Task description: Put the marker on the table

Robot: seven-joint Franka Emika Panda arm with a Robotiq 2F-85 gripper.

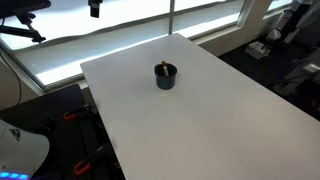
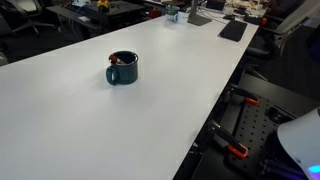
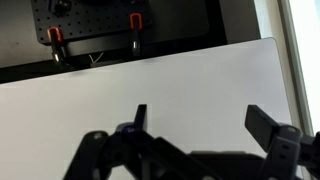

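Mug (image 1: 165,77) stood upright on the table (image 1: 230,120); it was dark and round, with a handle on one side. Marker (image 1: 162,68) stood inside the mug, its reddish end poking just above the mug's rim. Both exterior views showed the same. In the wrist view, the gripper (image 3: 198,120) had its jaws spread wide apart with only white tabletop showing between them. Its place relative to the mug could not be told. Orange-handled clamps (image 3: 133,22) showed beyond the table edge.
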